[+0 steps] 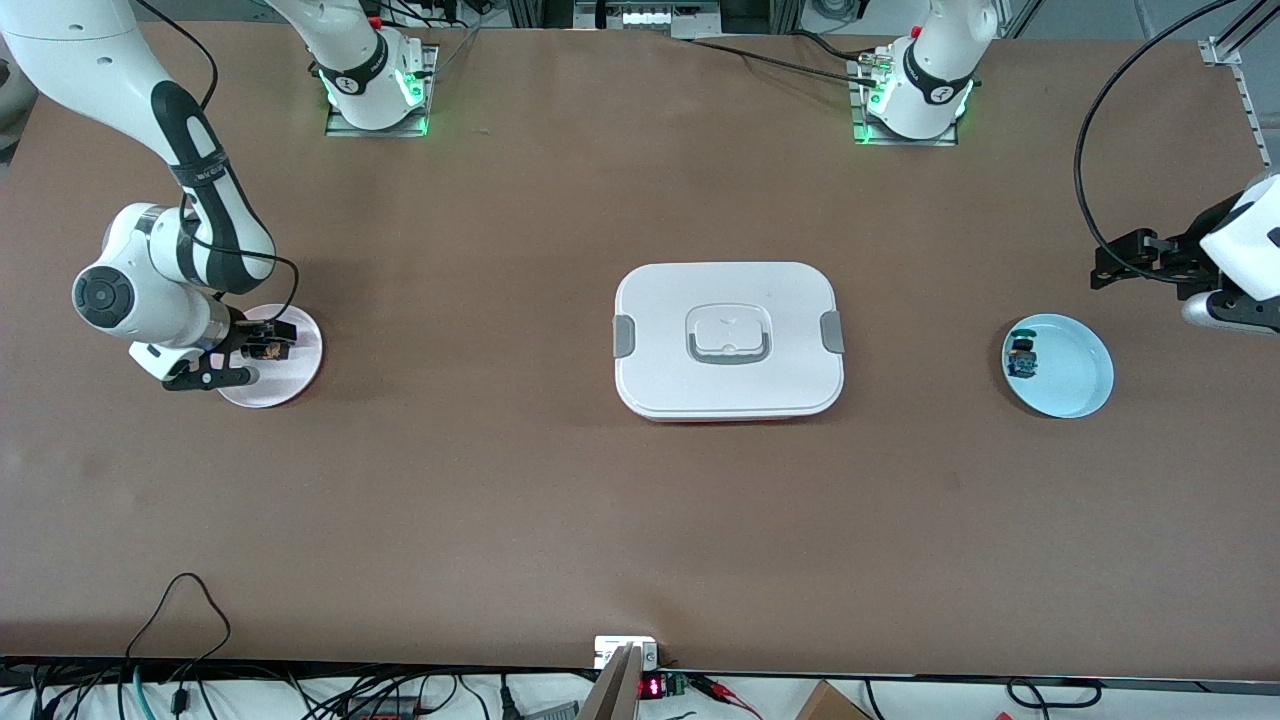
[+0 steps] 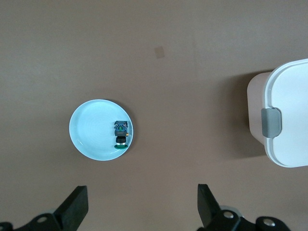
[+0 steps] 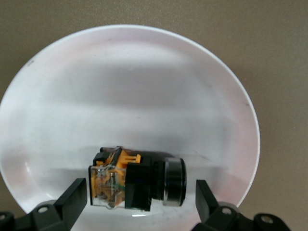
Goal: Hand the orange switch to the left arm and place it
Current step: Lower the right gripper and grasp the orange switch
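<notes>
The small orange-and-black plastic push-button switch lies on its side in the pale pink round plate, between the right gripper's spread jaws. It looks light, rigid and slippery-capped, so the squarer orange body is likely the better hold. The flat white lidded box sits mid-table. The left gripper, jaws apart, waits over the table beside the light blue plate.

The table is a matt brown surface, smooth and faintly mottled. The box looks like smooth white plastic with grey clips, and the pink plate and blue plate are glossy. The orange switch has clear and orange plastic, with a shiny black cap.
</notes>
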Robot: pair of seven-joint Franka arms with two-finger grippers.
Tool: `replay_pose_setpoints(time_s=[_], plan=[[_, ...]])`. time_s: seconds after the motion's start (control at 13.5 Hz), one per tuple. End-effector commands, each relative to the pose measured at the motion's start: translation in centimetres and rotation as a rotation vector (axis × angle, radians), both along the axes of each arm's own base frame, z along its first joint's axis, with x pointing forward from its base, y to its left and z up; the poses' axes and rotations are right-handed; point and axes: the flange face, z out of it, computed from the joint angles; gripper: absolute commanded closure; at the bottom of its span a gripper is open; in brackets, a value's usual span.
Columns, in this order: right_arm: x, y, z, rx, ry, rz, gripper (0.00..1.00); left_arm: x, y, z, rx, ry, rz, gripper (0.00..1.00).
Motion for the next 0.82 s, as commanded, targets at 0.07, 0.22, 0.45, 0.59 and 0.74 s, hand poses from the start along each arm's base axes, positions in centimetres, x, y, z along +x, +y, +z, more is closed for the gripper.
replay_pose_setpoints(time_s=[0.07, 0.22, 0.45, 0.59, 0.74], plan=[[-0.35, -0.08, -0.30, 0.005, -0.004, -0.013, 0.03, 0.10, -0.02, 0.50, 0.014, 0.001, 0.009, 0.00], [-0.36, -0.08, -0.31, 0.005, -0.003, -0.013, 0.26, 0.10, 0.07, 0.50, 0.014, 0.001, 0.011, 0.00], [-0.41, -0.33, -0.31, 0.005, -0.003, -0.017, 0.53, 0.10, 0.07, 0.50, 0.014, 0.001, 0.011, 0.00], [-0.24, -0.35, -0.10, 0.005, -0.006, -0.016, 0.66, 0.10, 0.07, 0.50, 0.014, 0.001, 0.009, 0.00], [-0.11, -0.28, 0.26, 0.006, -0.010, -0.013, 0.71, 0.10, 0.07, 0.50, 0.014, 0.001, 0.011, 0.00]])
